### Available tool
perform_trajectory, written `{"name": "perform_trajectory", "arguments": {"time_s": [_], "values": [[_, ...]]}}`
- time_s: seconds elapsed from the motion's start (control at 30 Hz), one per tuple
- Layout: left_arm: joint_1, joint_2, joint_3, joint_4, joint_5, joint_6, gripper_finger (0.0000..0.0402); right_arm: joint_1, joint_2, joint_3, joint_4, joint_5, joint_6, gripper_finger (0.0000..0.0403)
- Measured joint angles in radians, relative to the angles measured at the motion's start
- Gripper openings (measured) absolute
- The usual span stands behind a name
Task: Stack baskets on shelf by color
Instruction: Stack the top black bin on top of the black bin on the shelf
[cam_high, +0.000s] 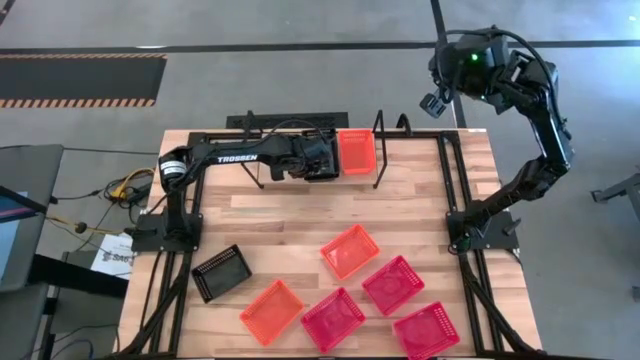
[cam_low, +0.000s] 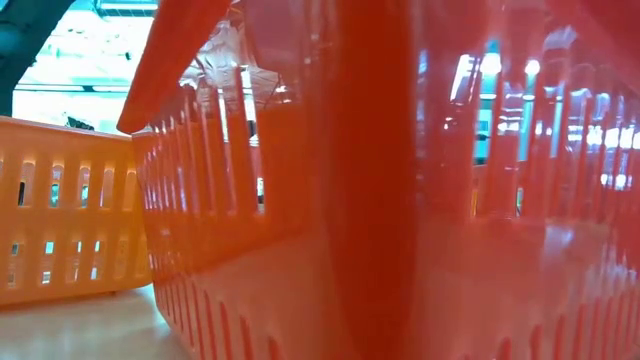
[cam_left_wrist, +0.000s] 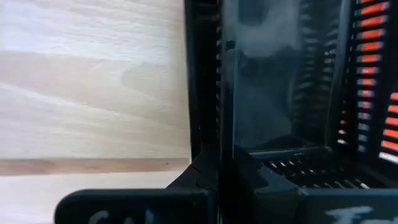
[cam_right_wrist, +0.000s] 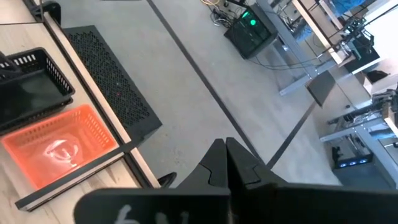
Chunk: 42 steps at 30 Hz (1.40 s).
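My left gripper (cam_high: 322, 158) reaches over the shelf (cam_high: 379, 150) at the table's far edge and is shut on a black basket (cam_left_wrist: 273, 93). That basket stands right beside an orange basket (cam_high: 357, 150) on the shelf; whether another black one lies under it is hidden. In the right wrist view both show, the black basket (cam_right_wrist: 31, 81) and the orange basket (cam_right_wrist: 59, 149). My right gripper (cam_right_wrist: 227, 163) is shut and empty, raised beyond the table's far right corner (cam_high: 436, 102). My left gripper holds the black basket by one side wall (cam_left_wrist: 208, 124), the wall away from the orange basket, near its rim. One finger (cam_left_wrist: 261, 180) is inside the basket and the other (cam_left_wrist: 196, 180) outside. The basket stands upright over the shelf board.
On the near half of the table lie a black basket (cam_high: 222, 272), two orange baskets (cam_high: 350, 250) (cam_high: 272, 310) and three red ones (cam_high: 393, 285) (cam_high: 333, 320) (cam_high: 426, 330). A basket wall (cam_low: 400, 200) fills the low view. Bare wood lies between shelf and baskets.
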Motion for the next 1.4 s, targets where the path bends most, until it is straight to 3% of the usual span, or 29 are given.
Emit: {"name": "perform_trajectory", "arguments": {"time_s": [0.2, 0.6, 0.83, 1.0, 1.17, 1.4], "values": [[0.003, 0.0, 0.005, 0.002, -0.001, 0.056, 0.0008, -0.001, 0.0, 0.0, 0.0, -0.019, 0.0, 0.0], [0.024, -0.002, 0.091, -0.025, 0.013, 0.171, 0.009, 0.0, 0.0, 0.0, -0.011, -0.019, 0.0, 0.0], [0.023, -0.003, 0.152, -0.132, 0.017, 0.177, 0.011, 0.0, 0.0, 0.0, -0.011, -0.019, 0.0, 0.0], [0.001, -0.003, 0.196, -0.135, 0.065, 0.205, 0.011, 0.0, 0.0, 0.0, -0.011, -0.02, -0.004, 0.0], [-0.108, -0.003, 0.227, -0.113, 0.062, 0.327, 0.0102, 0.0, 0.0, 0.0, -0.011, -0.043, -0.005, 0.0], [-0.228, -0.003, 0.227, -0.122, 0.059, 0.581, 0.0014, 0.0, 0.0, 0.0, -0.011, -0.048, -0.007, 0.0]]}}
